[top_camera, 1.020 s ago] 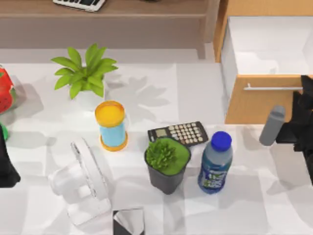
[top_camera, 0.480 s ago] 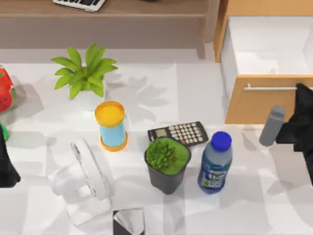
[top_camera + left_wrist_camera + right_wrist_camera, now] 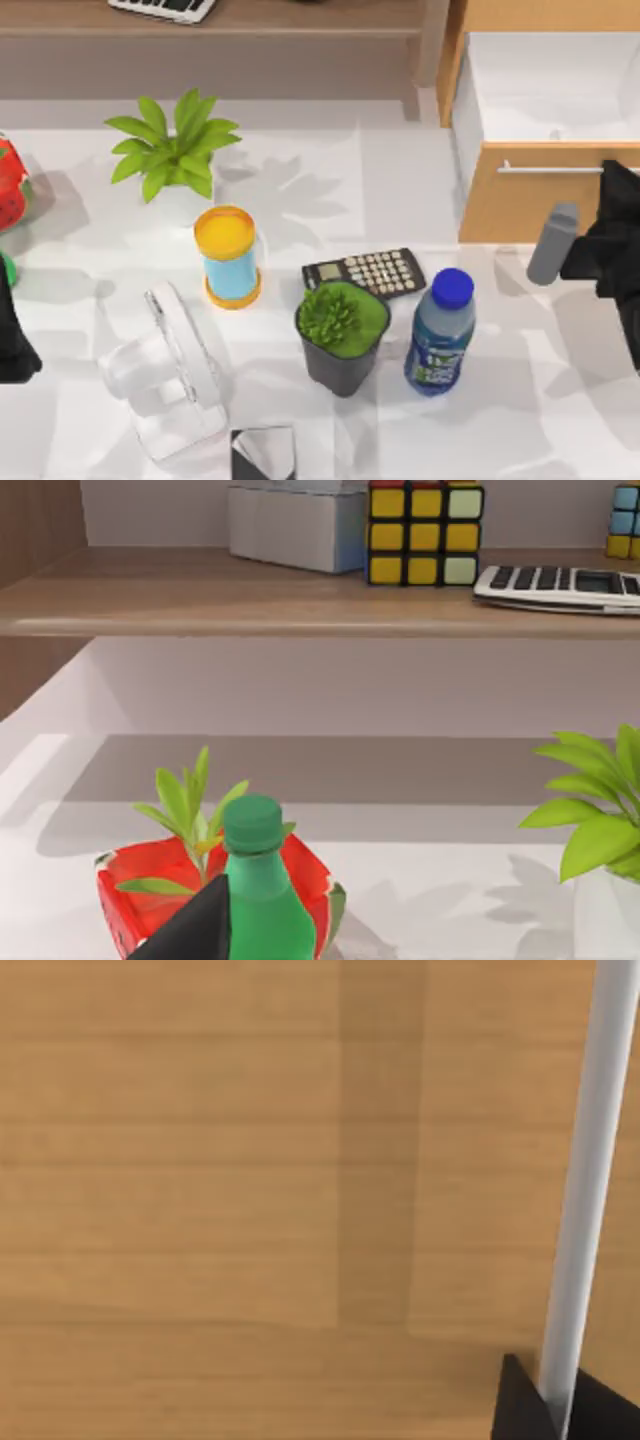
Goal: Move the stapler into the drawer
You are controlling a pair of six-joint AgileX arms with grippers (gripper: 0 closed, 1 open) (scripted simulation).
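At the left edge of the top view the left tool [image 3: 11, 348] sits parked over the desk [image 3: 90, 290]; whether it is apart or together cannot be told. At the upper right the drawer [image 3: 505, 205] stands pulled out, its white inside showing. At the far right the right tool [image 3: 558, 1412] is at the drawer's front, clamped on the silver handle [image 3: 585, 1190], one dark tip against each side of the bar.

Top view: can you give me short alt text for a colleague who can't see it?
The right hand holds the silver handle of the open wooden drawer. A calculator, blue-capped bottle and potted plants stand mid-table.
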